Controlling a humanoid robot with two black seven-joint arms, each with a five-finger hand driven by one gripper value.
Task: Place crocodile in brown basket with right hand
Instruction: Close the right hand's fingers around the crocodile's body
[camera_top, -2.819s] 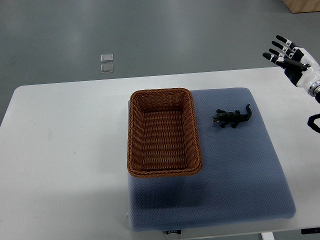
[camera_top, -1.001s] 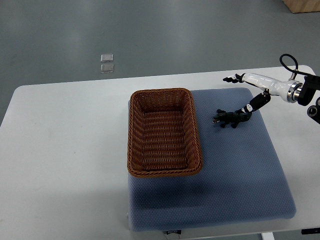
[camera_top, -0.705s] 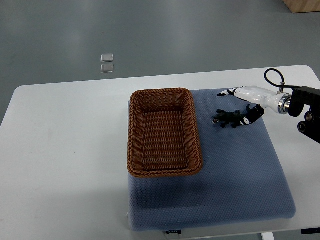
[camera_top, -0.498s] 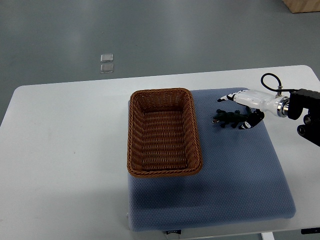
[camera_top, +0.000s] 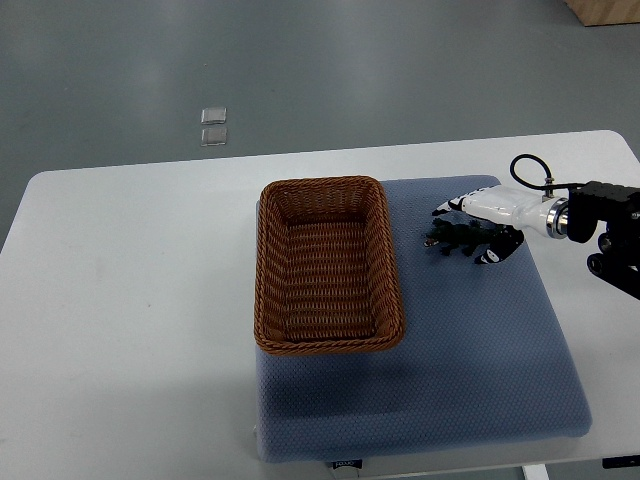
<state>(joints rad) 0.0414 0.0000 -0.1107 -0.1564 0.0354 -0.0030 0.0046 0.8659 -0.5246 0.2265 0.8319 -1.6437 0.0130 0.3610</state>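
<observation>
A white counter (camera_top: 130, 300) with rounded corners fills most of the top view, and beyond its far edge lies a grey floor (camera_top: 350, 70) with two small pale square plates (camera_top: 213, 126) set into it and the corner of a wooden object (camera_top: 605, 10) at the far right. On the right part of the counter lies a thick blue-grey textured pad (camera_top: 470, 360), reaching to the near edge. The brown basket (camera_top: 330, 345), a rectangular woven one with a raised rim, rests on the left part of the pad, its left wall roughly along the pad's left edge, its long side running from near to far, and its inside holds nothing. The crocodile (camera_top: 452, 237), a small dark green toy, lies on the pad just right of the basket's far right corner, apart from the basket, its head end toward the basket. The right hand (camera_top: 480, 226) comes in from the right edge on a white forearm with a black wrist joint and a looped black cable, and its fingers (camera_top: 498, 248) are curled narrowly around the crocodile's middle, some on the far side and some on the near side; whether they press on the toy firmly cannot be told from this height. The toy appears to rest on the pad
</observation>
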